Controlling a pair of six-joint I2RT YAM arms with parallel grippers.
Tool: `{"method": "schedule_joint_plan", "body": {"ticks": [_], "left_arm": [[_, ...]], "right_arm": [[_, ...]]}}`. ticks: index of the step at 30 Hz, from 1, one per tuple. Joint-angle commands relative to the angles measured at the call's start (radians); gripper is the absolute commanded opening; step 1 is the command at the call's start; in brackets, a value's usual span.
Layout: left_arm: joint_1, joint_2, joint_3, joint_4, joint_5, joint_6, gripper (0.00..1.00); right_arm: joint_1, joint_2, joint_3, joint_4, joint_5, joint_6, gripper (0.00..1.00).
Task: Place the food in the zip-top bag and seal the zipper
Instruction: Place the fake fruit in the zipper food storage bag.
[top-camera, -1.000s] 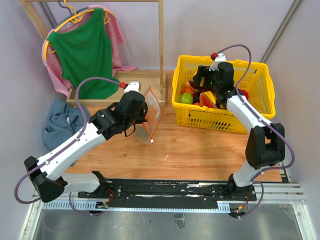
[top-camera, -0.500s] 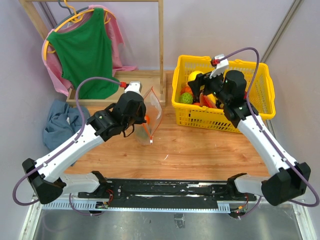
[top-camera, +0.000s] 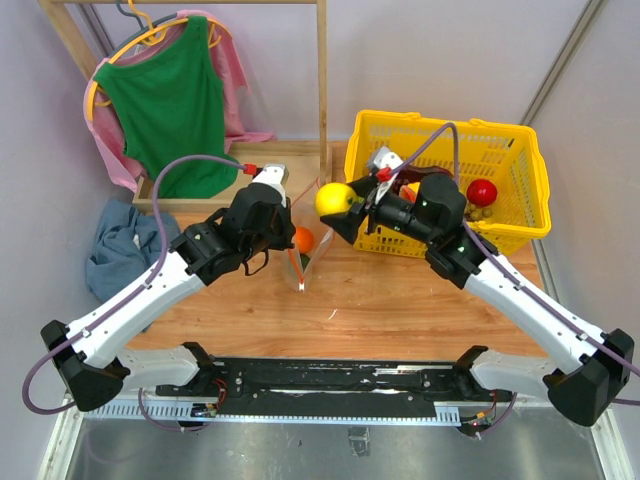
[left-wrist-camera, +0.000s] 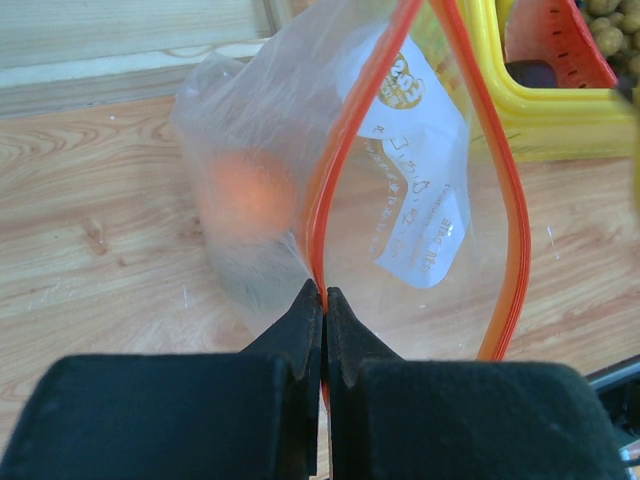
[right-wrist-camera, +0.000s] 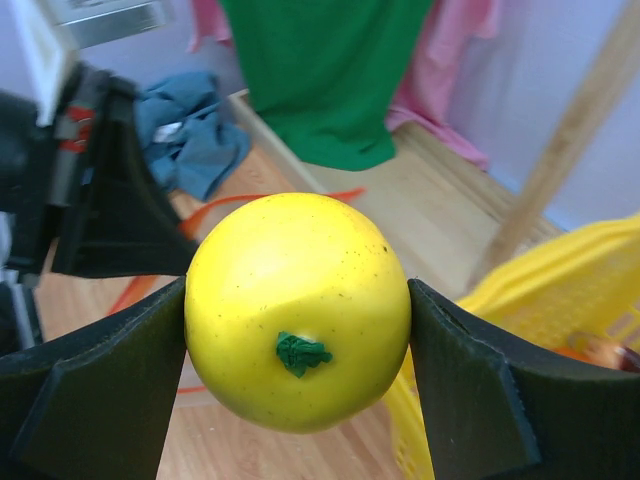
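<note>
Over on the left, the left jaws are pinched tight on the zipper (left-wrist-camera: 314, 250) of the zip-top bag (left-wrist-camera: 420, 220). The bag stands on the worktop (top-camera: 400, 300), its mouth gaping, with an orange fruit (left-wrist-camera: 245, 195) inside. Just right of that mouth, up in the air, the right jaws are clamped on a yellow fruit (top-camera: 334, 198). Farther right, a red fruit (top-camera: 482, 192) lies in the yellow basket (top-camera: 500, 128).

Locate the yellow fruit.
Top view, centre: the yellow fruit is clamped in the right pincer, between the yellow basket on its right and the open zip-top bag on its left.
</note>
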Motion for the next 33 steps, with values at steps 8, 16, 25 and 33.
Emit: {"method": "schedule_joint_plan", "body": {"ticks": [8, 16, 25, 33], "left_arm": [[0.004, -0.026, -0.008, 0.046, 0.086, 0.008, 0.00], [0.004, -0.045, -0.015, 0.036, 0.103, -0.010, 0.00], [0.004, -0.067, -0.045, 0.039, 0.130, -0.031, 0.00], [0.004, -0.053, -0.046, 0.011, 0.071, -0.071, 0.00]], "right_arm": [[0.079, 0.115, -0.021, 0.084, -0.138, -0.072, 0.64], [0.078, 0.174, -0.016, 0.046, -0.092, -0.114, 0.79], [0.078, 0.174, -0.018, 0.026, -0.005, -0.128, 1.00], [0.078, 0.124, 0.029, -0.058, 0.043, -0.116, 0.99]]}}
